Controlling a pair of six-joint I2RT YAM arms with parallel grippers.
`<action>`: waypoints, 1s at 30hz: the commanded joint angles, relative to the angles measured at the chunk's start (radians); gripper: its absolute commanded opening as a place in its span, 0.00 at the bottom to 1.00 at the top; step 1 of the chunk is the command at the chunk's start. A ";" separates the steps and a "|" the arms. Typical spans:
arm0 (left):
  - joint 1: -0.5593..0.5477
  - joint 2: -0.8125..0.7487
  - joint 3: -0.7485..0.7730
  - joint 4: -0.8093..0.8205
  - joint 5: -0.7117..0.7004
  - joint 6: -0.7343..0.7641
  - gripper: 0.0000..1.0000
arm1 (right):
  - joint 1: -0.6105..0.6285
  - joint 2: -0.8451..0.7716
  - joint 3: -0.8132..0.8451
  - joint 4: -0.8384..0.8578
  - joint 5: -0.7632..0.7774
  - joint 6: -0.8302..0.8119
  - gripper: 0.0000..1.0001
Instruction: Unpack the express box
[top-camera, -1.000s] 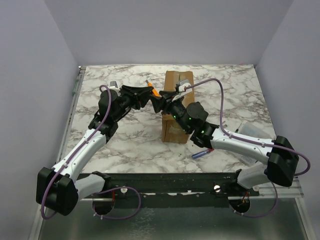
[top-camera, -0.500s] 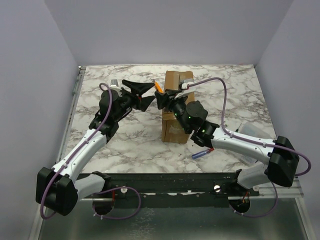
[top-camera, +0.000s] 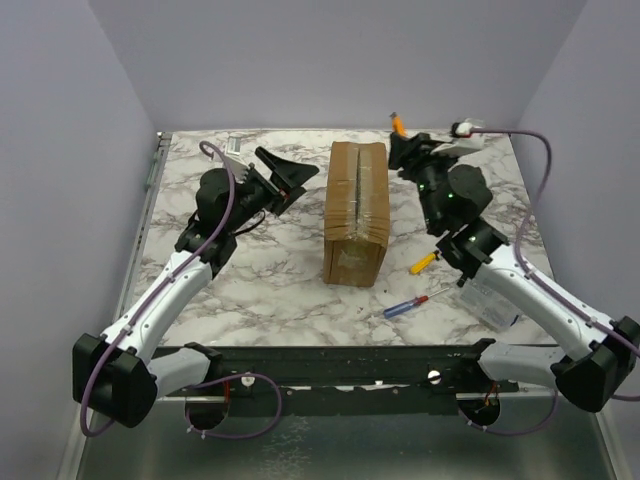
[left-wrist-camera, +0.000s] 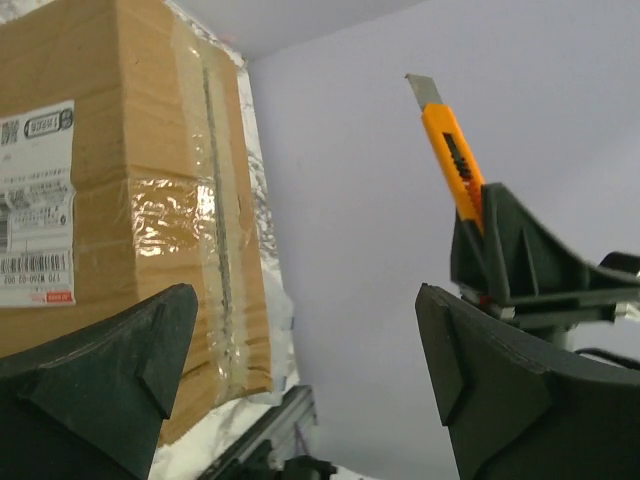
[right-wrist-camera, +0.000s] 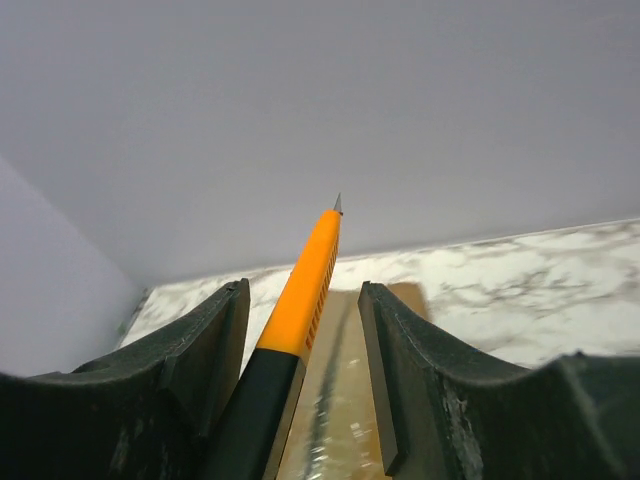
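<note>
1. The express box (top-camera: 356, 212) lies mid-way across the marble table (top-camera: 250, 275), between your two arms. Its long side runs away from you and its taped seam (top-camera: 357, 190) faces up.
2. Your right gripper (top-camera: 407, 148) is clamped on the orange utility knife (top-camera: 398, 124). It is held high, beyond the box's far right corner, with the tip pointing up and away.
3. Your left gripper (top-camera: 290, 180) has its jaws wide apart around nothing. It sits just left of the box and faces it.
4. The step in hand looks like bringing the blade (left-wrist-camera: 423, 90) to the seam. Tip the knife downward before you descend, and land at one end of the tape line.
5. Cut shallow and draw straight along the seam (the contents may lie right under the flaps).
6. The box will probably slide under the pull, so brace it with the left fingers against its side, well off the cut line.
7. Mind the yellow-handled screwdriver (top-camera: 422, 263) and the red-and-blue screwdriver (top-camera: 405, 306), both lying on the table right of the box.
8. Hard to tell:
   - How far the blade is extended.
   - Where on the handle the right fingers bite, since that part is cut off in the right wrist view.
   - What the box holds.
   - The print on the white label (left-wrist-camera: 35, 205), which is too small to read.
</note>
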 joint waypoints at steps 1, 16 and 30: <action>-0.003 0.105 0.112 -0.053 0.158 0.280 0.99 | -0.160 -0.066 0.028 -0.192 -0.012 0.045 0.01; -0.085 0.178 0.036 -0.113 0.154 0.475 0.99 | -0.315 0.079 0.001 -0.455 -0.215 -0.012 0.01; -0.224 0.070 -0.096 -0.085 0.027 0.395 0.96 | -0.309 0.113 -0.157 -0.242 -0.743 0.031 0.01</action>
